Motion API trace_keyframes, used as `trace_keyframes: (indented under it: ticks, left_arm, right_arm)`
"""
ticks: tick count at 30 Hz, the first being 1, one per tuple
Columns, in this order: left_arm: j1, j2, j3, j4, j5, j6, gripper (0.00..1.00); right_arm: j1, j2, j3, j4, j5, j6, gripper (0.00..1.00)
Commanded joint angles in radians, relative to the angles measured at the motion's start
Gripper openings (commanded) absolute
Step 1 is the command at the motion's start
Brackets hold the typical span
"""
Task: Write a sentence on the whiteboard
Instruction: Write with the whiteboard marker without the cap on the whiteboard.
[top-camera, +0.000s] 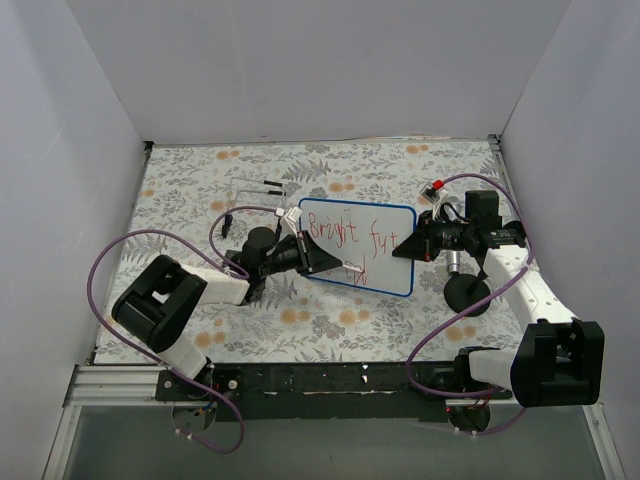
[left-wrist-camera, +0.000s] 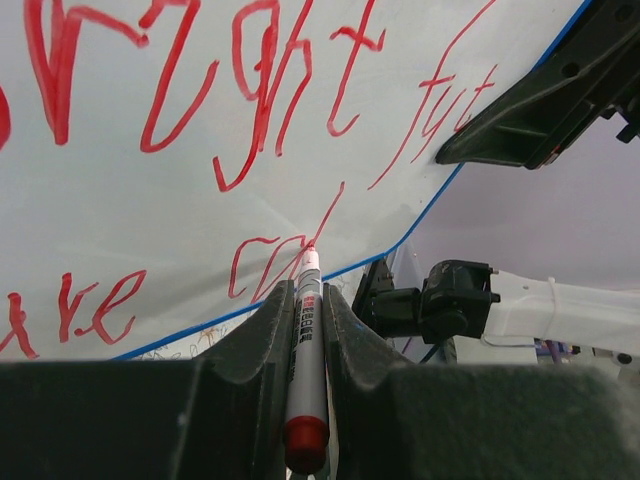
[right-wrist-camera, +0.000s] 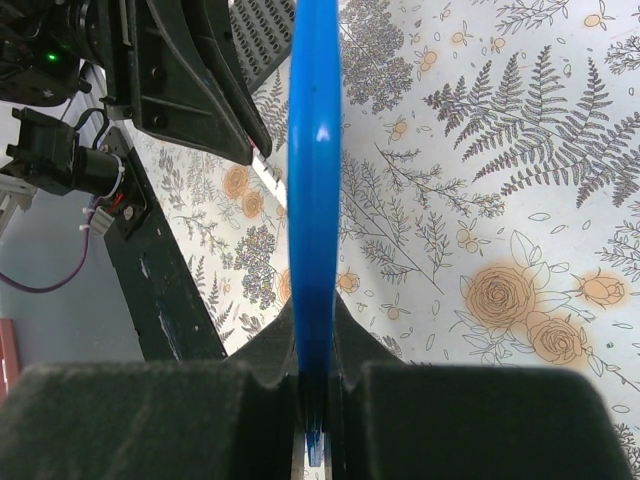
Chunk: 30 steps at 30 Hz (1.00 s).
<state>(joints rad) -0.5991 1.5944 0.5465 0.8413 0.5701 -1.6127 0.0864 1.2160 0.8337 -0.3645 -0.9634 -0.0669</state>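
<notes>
On the left of the desk (top-camera: 330, 320), the left pincer (left-wrist-camera: 307, 300) pinches a marker (left-wrist-camera: 306, 370), its tip against the whiteboard (top-camera: 385, 272) at the end of the lower line. The red sentence (top-camera: 350, 232) reads "Bright fyt" on top; the line below is partly hidden. The whiteboard sits mid-desk between the arms. On its right edge, the right pincer (right-wrist-camera: 315, 400) is clamped tight.
</notes>
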Motion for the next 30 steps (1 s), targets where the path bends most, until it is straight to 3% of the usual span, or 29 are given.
trace_keyframes:
  ticks: [1, 15, 30]
  left_arm:
    - [-0.002, 0.025, -0.007, -0.005, 0.004, 0.019, 0.00]
    - [-0.024, 0.065, 0.026, -0.005, 0.031, 0.016, 0.00]
    - [-0.021, -0.010, 0.061, 0.038, 0.011, -0.024, 0.00]
  right_arm:
    - [0.003, -0.035, 0.001, 0.025, -0.060, 0.004, 0.01]
    - [0.001, -0.036, 0.001, 0.027, -0.061, 0.003, 0.01]
    - [-0.001, -0.039, 0.001, 0.025, -0.061, 0.003, 0.01]
